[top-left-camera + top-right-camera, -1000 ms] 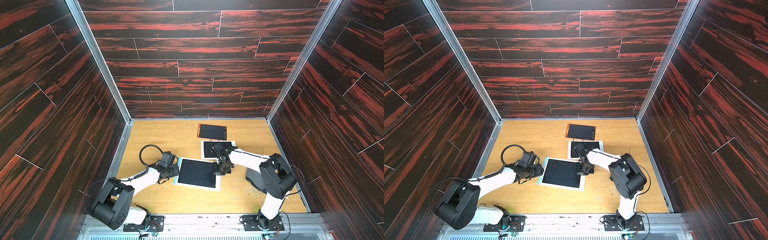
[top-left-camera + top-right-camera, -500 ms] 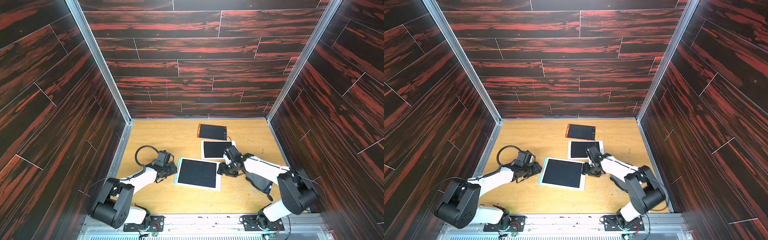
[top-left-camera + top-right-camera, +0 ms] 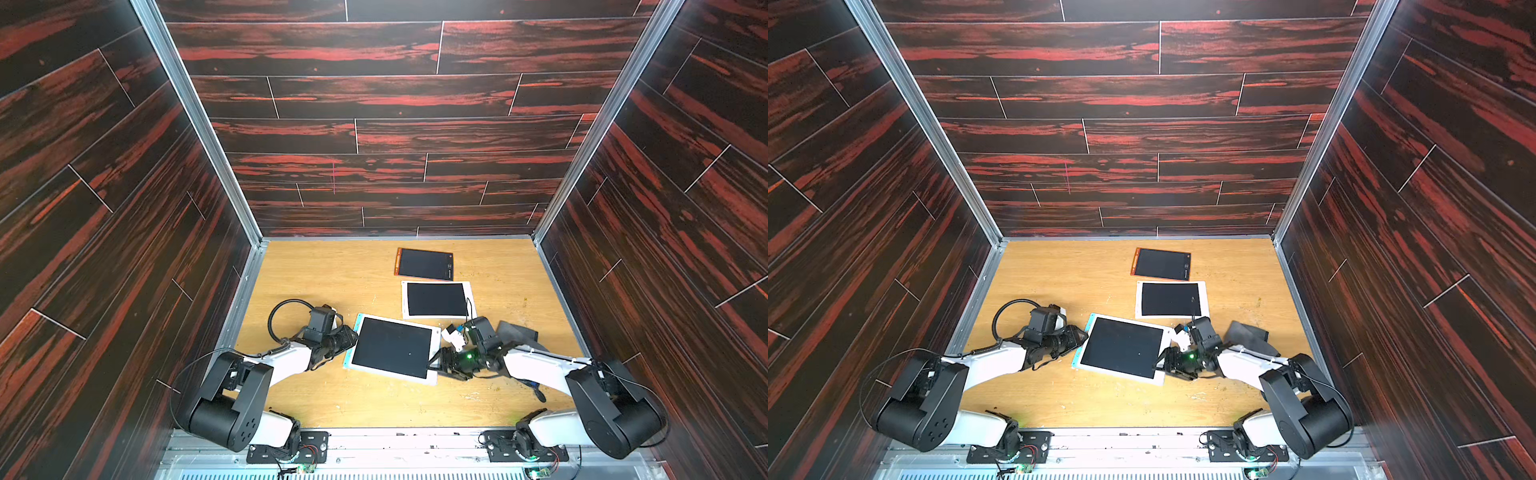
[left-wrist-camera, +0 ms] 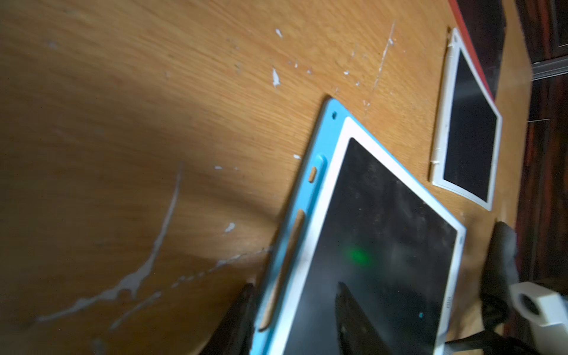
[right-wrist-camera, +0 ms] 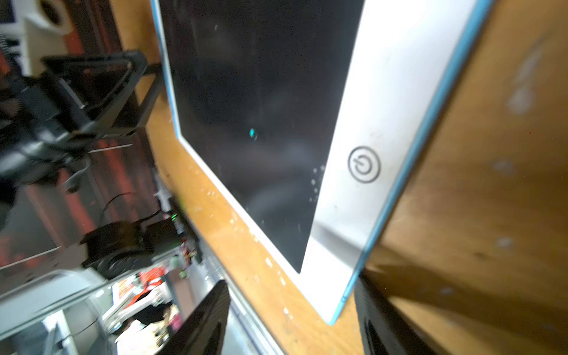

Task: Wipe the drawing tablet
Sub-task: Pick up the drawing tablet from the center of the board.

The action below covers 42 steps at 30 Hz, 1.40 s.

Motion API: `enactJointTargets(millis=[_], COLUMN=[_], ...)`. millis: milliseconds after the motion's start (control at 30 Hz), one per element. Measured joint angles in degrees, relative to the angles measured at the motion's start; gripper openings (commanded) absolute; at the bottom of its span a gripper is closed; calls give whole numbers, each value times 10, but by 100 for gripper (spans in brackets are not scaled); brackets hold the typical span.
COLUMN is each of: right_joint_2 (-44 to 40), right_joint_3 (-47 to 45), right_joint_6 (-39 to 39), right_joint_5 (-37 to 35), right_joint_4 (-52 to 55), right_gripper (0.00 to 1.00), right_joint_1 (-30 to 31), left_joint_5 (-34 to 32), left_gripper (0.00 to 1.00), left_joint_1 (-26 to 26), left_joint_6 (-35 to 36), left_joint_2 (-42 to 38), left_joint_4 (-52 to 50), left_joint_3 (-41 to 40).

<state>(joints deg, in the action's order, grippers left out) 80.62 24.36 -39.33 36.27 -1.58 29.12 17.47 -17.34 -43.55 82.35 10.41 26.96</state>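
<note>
Blue-edged drawing tablet lies flat just nearer me than the white tablet, looks thin, stiff, slick-screened, so edges only: my left gripper straddles its blue rim, seemingly unclamped, my right gripper spread empty at a corner.

Black-screened drawing tablet, white frame (blue edge); orange-rimmed tablet; honey wood-grain table; red-streaked dark walls
</note>
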Motion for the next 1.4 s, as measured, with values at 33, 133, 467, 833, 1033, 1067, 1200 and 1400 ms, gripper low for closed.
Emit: enactJointTargets(millis=[33, 133, 467, 833, 1033, 1067, 1200, 1400], right_joint_2=[5, 31, -4, -80, -67, -63, -60, -50], right_joint_3=[-11, -46, -16, 53, 17, 17, 22, 78], right_joint_6=[-11, -65, -153, -128, -190, -196, -179, -82], right_joint_5=[17, 85, 137, 118, 144, 147, 125, 12], right_joint_4=[-24, -127, -120, -60, -147, -155, -130, 19], right_gripper=[67, 67, 67, 63, 58, 57, 57, 63], right_joint_1=[-2, -5, 0, -3, -3, -3, 6, 68], left_joint_5=[2, 0, -21, -46, -51, -51, -53, -61], left_gripper=[44, 43, 43, 43, 43, 43, 43, 43], left_joint_1=[3, 12, 17, 22, 23, 23, 24, 26], left_joint_6=[-5, -19, -32, -30, -33, -34, -37, -40], left_joint_2=[2, 17, 23, 23, 25, 25, 27, 27], left_joint_4=[18, 67, 119, 132, 148, 150, 158, 162], left_joint_3=[-6, -17, -32, -37, -44, -44, -47, -47])
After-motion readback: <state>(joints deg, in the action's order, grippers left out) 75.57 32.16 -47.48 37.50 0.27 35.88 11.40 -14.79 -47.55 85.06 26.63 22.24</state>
